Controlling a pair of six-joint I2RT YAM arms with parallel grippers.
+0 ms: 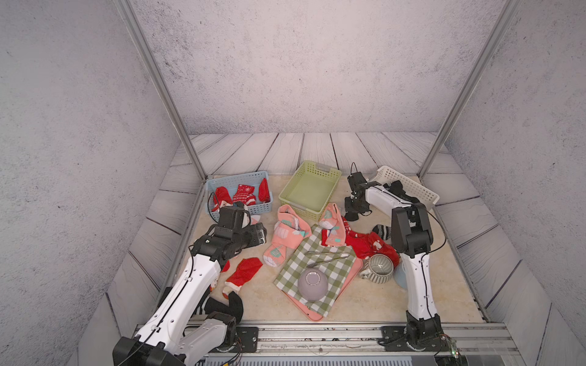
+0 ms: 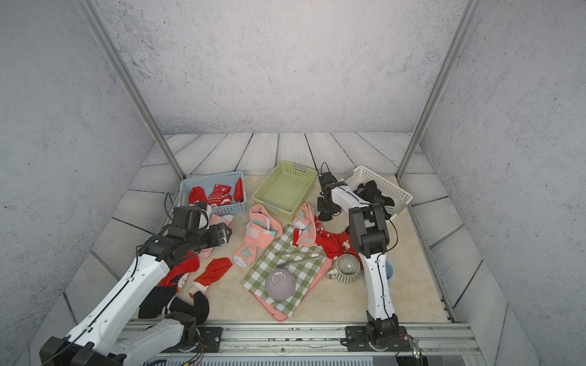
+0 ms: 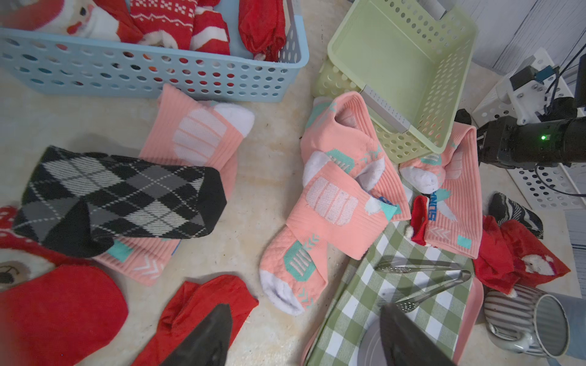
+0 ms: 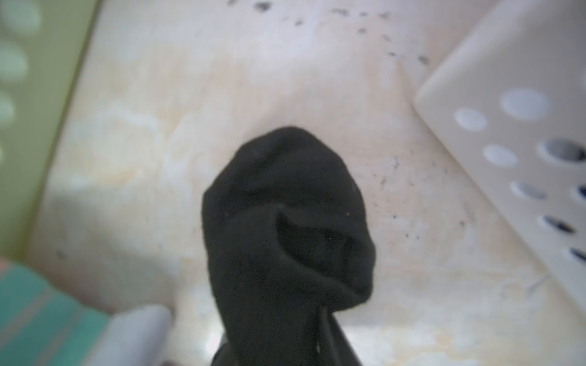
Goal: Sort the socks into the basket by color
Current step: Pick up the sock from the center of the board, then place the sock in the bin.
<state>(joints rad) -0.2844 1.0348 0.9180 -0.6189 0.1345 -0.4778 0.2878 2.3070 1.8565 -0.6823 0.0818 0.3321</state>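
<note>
– Where is the black sock (image 4: 285, 221)?
– Bunched low at the table (image 4: 142, 126), between the green basket (image 1: 317, 167) and the white basket (image 1: 412, 187), pinched in the right end effector (image 1: 352, 213).
– And the left end effector (image 3: 304, 309)?
– Spread wide, holding nothing, above a red sock (image 3: 203, 298). Other red socks (image 1: 242, 195) lie in the blue basket (image 1: 241, 175). Salmon-pink socks (image 1: 290, 233) lie loose before the green one.

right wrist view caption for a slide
A black sock bunched up close, over the beige tabletop between green basket and white basket.
</note>
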